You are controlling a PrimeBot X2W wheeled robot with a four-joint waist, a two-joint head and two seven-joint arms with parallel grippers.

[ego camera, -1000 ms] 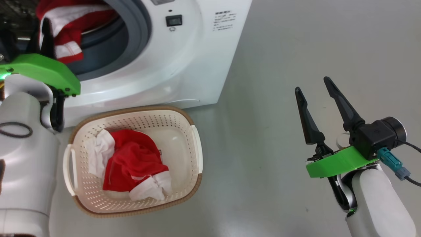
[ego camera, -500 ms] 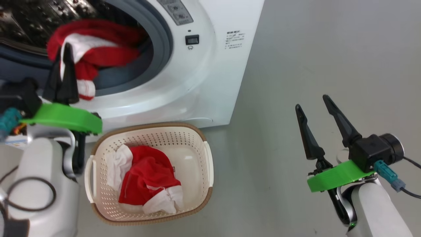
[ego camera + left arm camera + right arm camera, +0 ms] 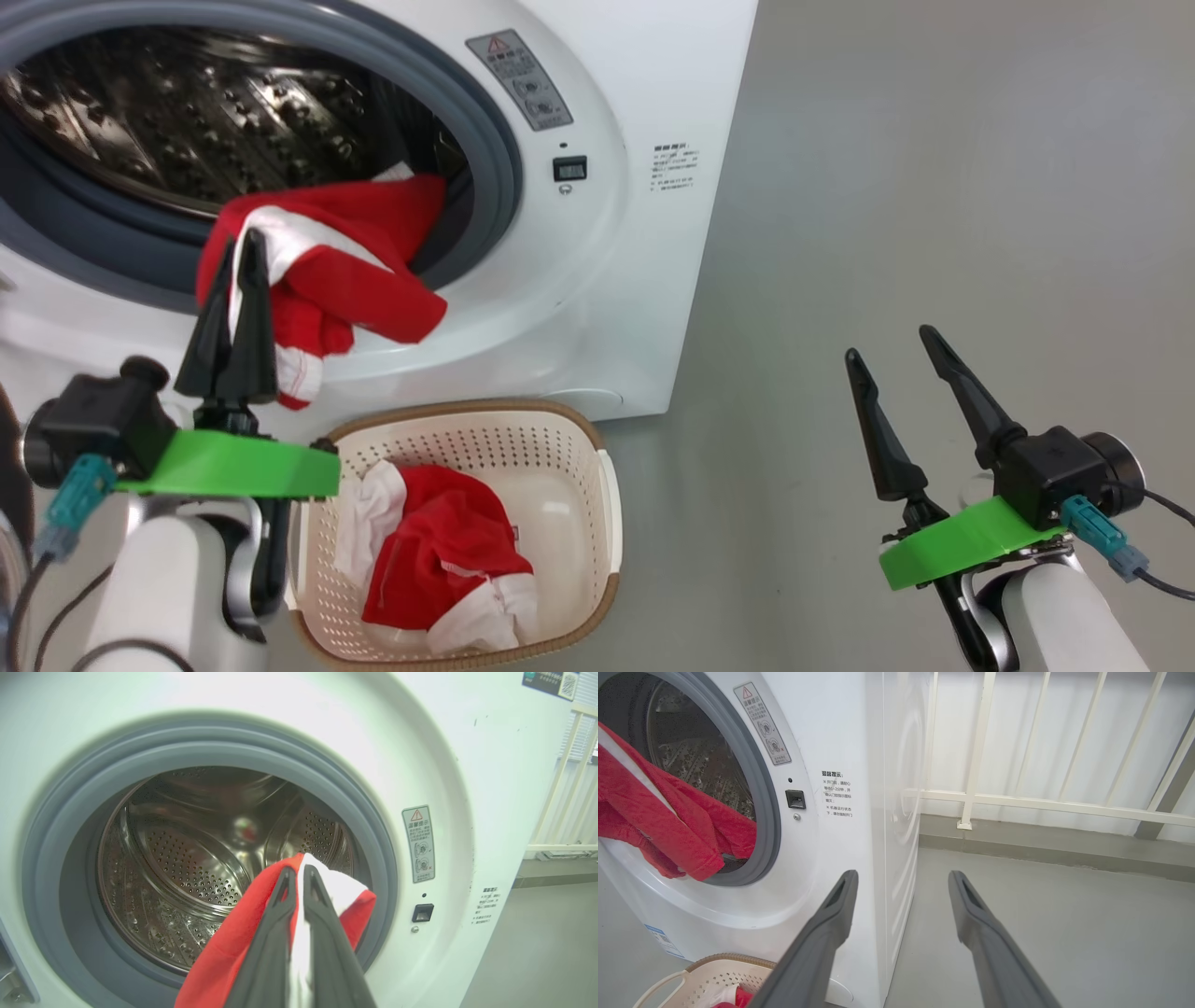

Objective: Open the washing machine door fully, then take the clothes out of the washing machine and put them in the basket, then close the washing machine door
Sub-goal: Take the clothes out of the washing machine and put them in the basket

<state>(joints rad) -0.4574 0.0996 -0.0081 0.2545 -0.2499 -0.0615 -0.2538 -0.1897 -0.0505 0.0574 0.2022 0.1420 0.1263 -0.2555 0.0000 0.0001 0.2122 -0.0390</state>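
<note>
Red fabric with a white stripe is hanging from your left gripper (image 3: pixel 239 243), whose two dark fingers are pressing together on a fold of this red garment (image 3: pixel 355 271). The pinch is sitting just in front of the washing machine (image 3: pixel 653 84), at the lower part of its round opening. From the gripper the cloth is draping down over the machine's white front lip, while its far end is reaching back over the grey rubber ring (image 3: pixel 499 177) toward the steel drum (image 3: pixel 187 112). In your left wrist view the closed fingers are rising with the white stripe squeezed between them, and the perforated drum is showing behind.

Your right gripper (image 3: pixel 889 343) is holding nothing. Its fingers are standing wide apart, well off to the right of the washing machine, above the grey floor (image 3: pixel 934 187). In its wrist view they are pointing past the machine's front right corner toward a white railing (image 3: pixel 971 798).

The basket (image 3: pixel 569 439) is sitting on the floor directly in front of the washing machine, below the opening and just beside your left arm. A second red garment (image 3: pixel 439 551) with white panels is lying crumpled inside it, toward the side nearer that arm.
</note>
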